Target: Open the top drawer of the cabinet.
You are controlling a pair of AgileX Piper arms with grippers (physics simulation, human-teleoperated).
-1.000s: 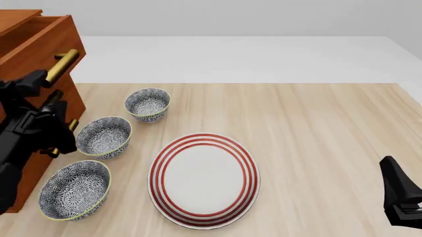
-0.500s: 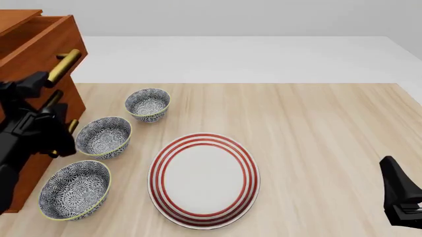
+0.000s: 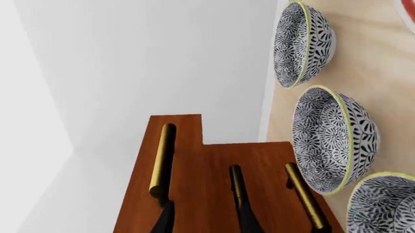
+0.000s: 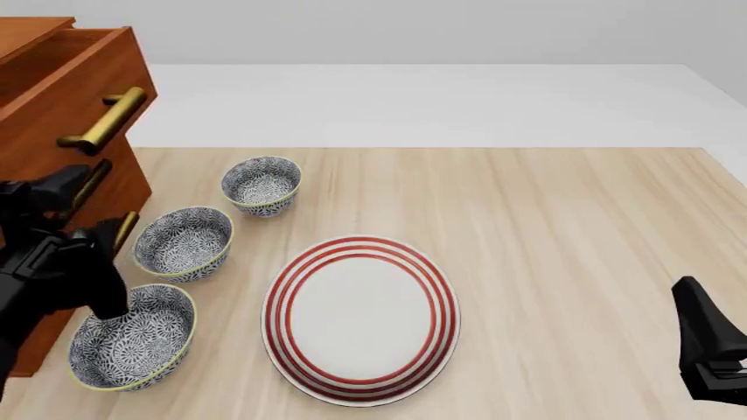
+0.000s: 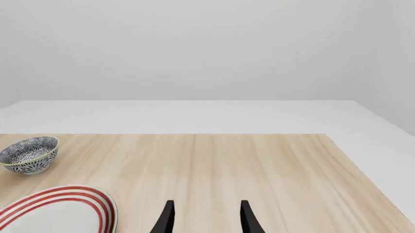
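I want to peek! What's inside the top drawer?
The top drawer is pulled out from the cabinet, but only its wooden front, brass handle and a strip of its rim show. The inside faces away from every camera, so any contents are hidden.

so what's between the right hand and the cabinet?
In the front view, the striped plate and three patterned bowls sit between the right hand and the cabinet.

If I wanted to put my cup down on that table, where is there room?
The widest bare wood lies right of the plate, out to the right gripper, plus the strip beyond the plate toward the far edge. The left is crowded: three bowls sit beside the cabinet, with the left gripper there.
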